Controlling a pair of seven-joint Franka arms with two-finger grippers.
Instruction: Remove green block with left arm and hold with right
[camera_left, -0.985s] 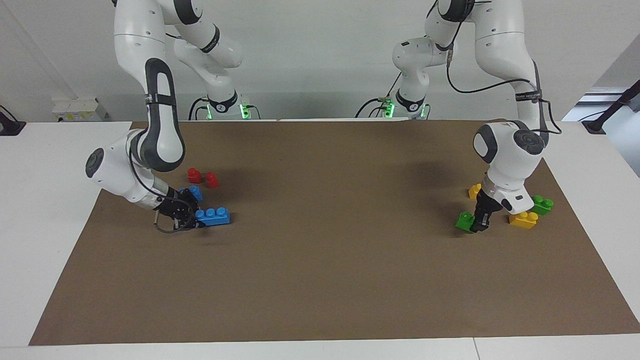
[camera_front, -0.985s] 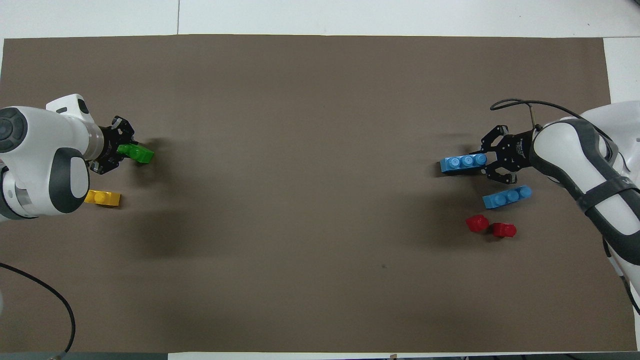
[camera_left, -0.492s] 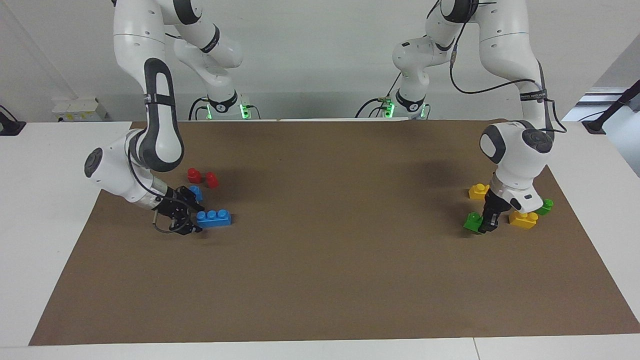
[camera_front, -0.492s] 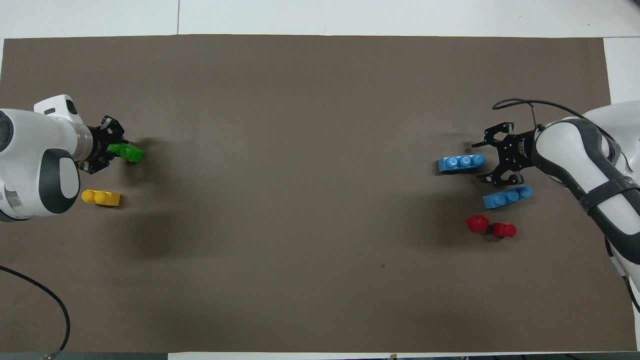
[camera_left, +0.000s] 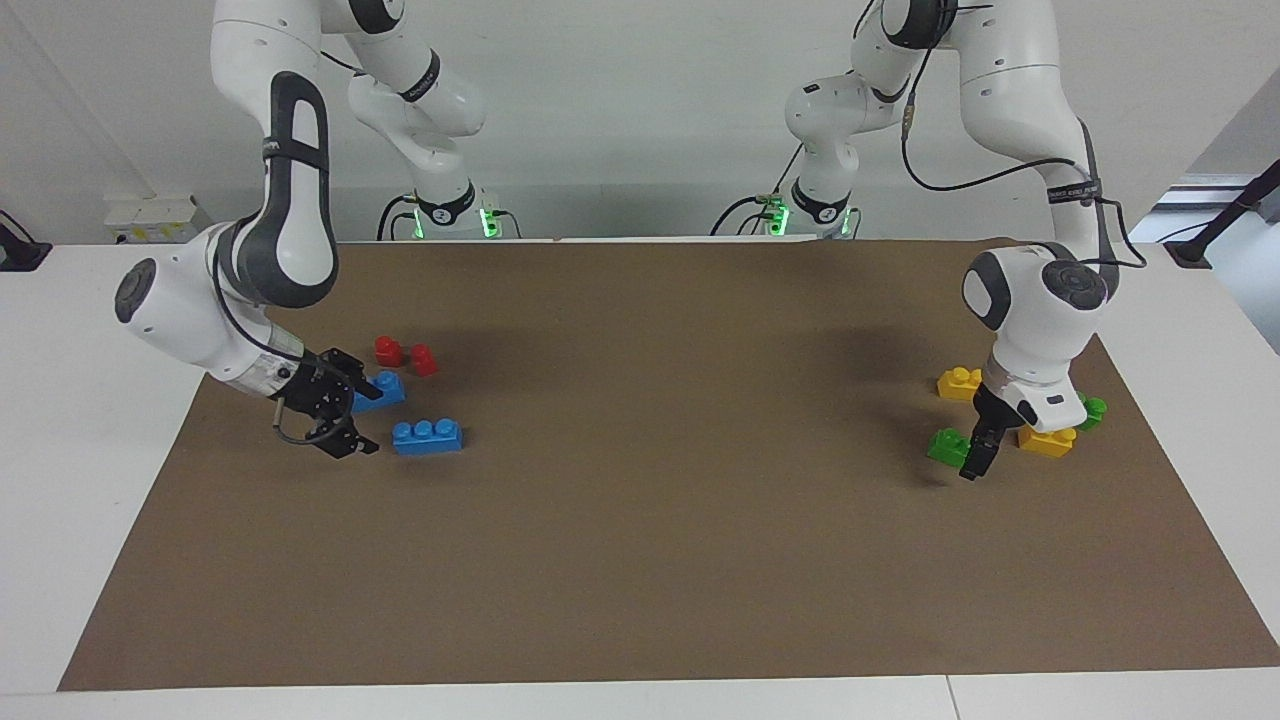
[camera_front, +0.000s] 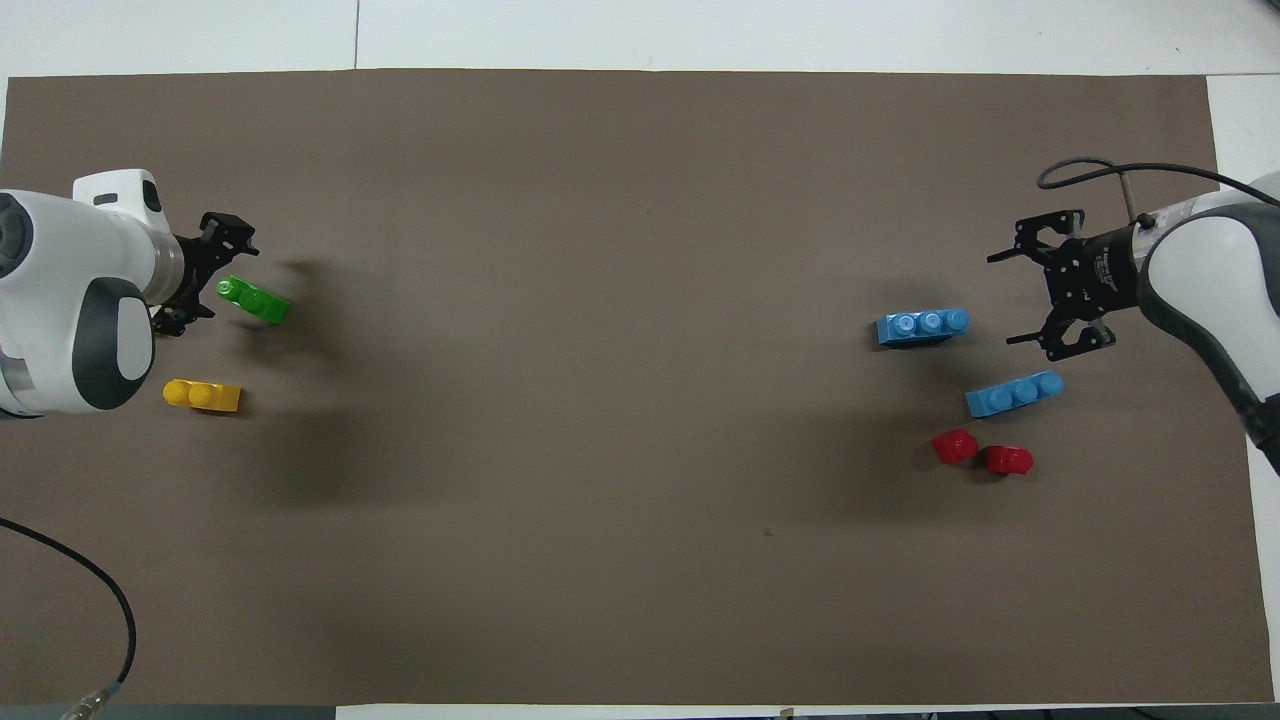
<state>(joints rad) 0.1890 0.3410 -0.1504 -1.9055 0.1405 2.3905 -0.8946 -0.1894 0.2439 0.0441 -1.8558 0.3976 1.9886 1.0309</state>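
Observation:
A green block (camera_left: 945, 445) (camera_front: 256, 301) lies on the brown mat at the left arm's end, free of any grip. My left gripper (camera_left: 975, 458) (camera_front: 218, 268) hangs open right beside it, toward the table's end, not holding it. A second green block (camera_left: 1093, 410) peeks out from under the left arm's wrist. At the right arm's end, my right gripper (camera_left: 360, 420) (camera_front: 1010, 298) stands open with nothing in it, a short way off a blue three-stud brick (camera_left: 427, 436) (camera_front: 922, 327).
Two yellow bricks (camera_left: 960, 382) (camera_left: 1047, 440) lie close around the left gripper; the overhead view shows one yellow brick (camera_front: 203, 396). A second blue brick (camera_left: 385, 388) (camera_front: 1014, 394) and two red pieces (camera_left: 388, 350) (camera_front: 955, 446) lie near the right gripper. The brown mat (camera_left: 650, 500) covers the table.
Both grippers have opened. The left one let go of the green block, which now rests on the mat. The right one released the blue brick and drew back toward its end of the table.

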